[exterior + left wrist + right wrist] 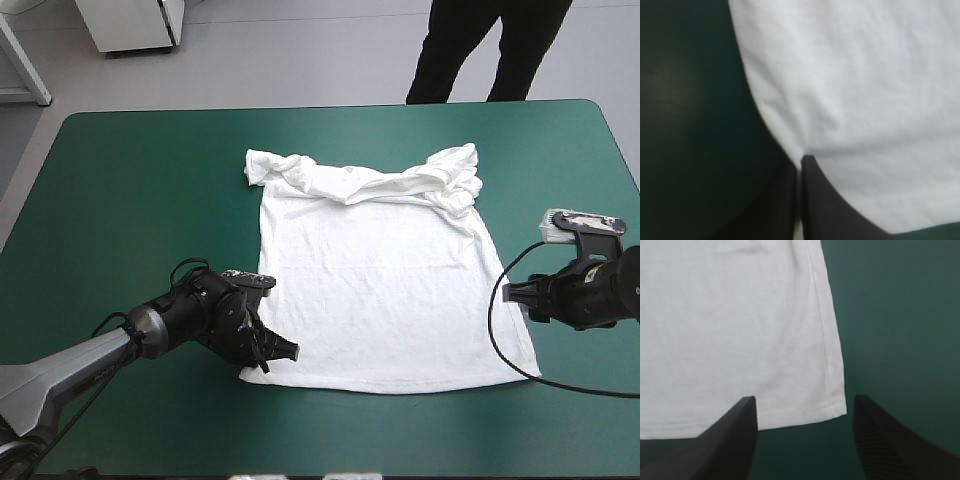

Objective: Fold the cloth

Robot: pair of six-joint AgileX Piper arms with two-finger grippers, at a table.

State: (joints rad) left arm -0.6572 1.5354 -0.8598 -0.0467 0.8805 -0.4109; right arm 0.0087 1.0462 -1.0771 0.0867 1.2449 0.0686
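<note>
Pinching the near left hem corner of the T-shirt (pixel 380 290), spread flat on the table (pixel 120 200), my left jaws are clamped on cloth while my right jaws gape empty before the near right corner, which I judge they should grip just as squarely.

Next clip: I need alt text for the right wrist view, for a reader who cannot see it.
The right gripper is open, its two broad black fingers apart on either side of a hem corner of the flat white fabric T-shirt. The shirt lies on the teal-green table cover, which shows beyond its side edge.
</note>
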